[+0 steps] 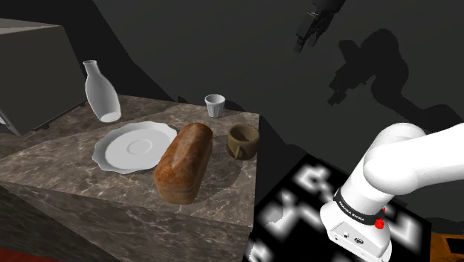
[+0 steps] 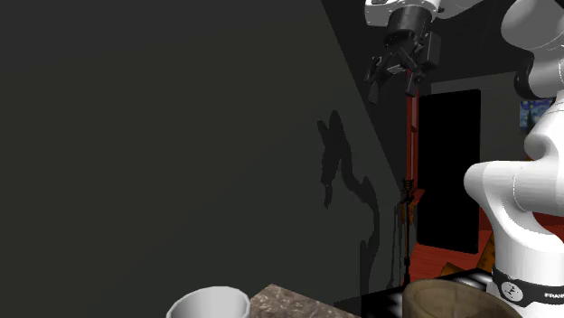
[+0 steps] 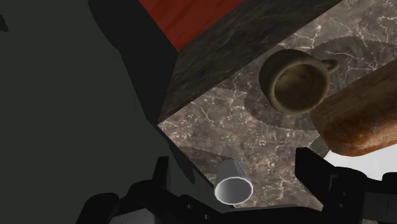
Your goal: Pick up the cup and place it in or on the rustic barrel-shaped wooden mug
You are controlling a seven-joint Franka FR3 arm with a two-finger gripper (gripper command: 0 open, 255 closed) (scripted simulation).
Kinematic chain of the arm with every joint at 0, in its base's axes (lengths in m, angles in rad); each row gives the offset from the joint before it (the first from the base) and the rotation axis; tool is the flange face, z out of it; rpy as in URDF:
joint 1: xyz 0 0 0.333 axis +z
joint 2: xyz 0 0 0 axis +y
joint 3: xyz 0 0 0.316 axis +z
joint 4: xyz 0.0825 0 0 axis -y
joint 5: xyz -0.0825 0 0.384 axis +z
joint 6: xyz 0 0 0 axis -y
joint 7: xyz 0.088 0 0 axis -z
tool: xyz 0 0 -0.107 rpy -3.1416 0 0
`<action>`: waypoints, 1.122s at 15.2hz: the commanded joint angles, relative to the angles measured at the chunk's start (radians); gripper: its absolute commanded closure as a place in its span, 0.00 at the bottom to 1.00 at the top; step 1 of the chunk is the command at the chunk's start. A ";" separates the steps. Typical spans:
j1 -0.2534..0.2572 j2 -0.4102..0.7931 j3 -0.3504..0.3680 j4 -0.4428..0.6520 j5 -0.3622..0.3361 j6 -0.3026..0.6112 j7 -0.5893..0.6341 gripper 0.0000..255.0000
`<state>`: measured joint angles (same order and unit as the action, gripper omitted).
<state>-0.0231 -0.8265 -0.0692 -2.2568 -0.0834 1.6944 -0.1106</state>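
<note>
Worktop (image 1: pixel 52 160), brown veined stone pattern, takes up the shoulder view's left half. Contents, left to right:
- grey box-like appliance (image 1: pixel 30 74), upper left;
- white bottle (image 1: pixel 100 91), upright;
- white scalloped plate (image 1: pixel 134 147), nothing on it;
- brown bread loaf (image 1: pixel 184 161), lying by the plate's right rim, contact unclear;
- cup (image 1: pixel 215 105), small, white, tapered, upright near the worktop's far edge, just left of frame centre;
- brown barrel mug (image 1: pixel 242 141), upright, mouth open, near the cup but apart from it, by the worktop's right edge.

Cup judged light, rigid, smooth-walled and easy to tip; best taken across its sides, just under the rim.

Gripper (image 1: pixel 303 39), top of frame right of centre, hangs high above the worktop, fingers spread wide, holding nothing. White arm (image 1: pixel 394 171), lower right.

Room: dark grey walls carrying the arm's shadow; red floor (image 3: pixel 191 19) beyond the worktop's edge in the wrist view.
</note>
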 commanded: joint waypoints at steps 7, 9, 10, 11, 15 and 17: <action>0.014 0.150 0.045 -0.030 0.005 0.168 0.058 0.00; 0.017 0.208 0.060 -0.029 0.004 0.221 0.077 0.00; 0.018 0.238 0.067 -0.026 0.003 0.246 0.087 0.00; 0.019 0.269 0.075 -0.023 0.002 0.271 0.097 0.00; 0.023 0.400 0.103 0.006 -0.009 0.364 0.138 0.00; 0.023 0.468 0.117 0.028 -0.018 0.406 0.160 0.00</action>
<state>0.0008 -0.3845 0.0436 -2.2353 -0.0971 2.0819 0.0418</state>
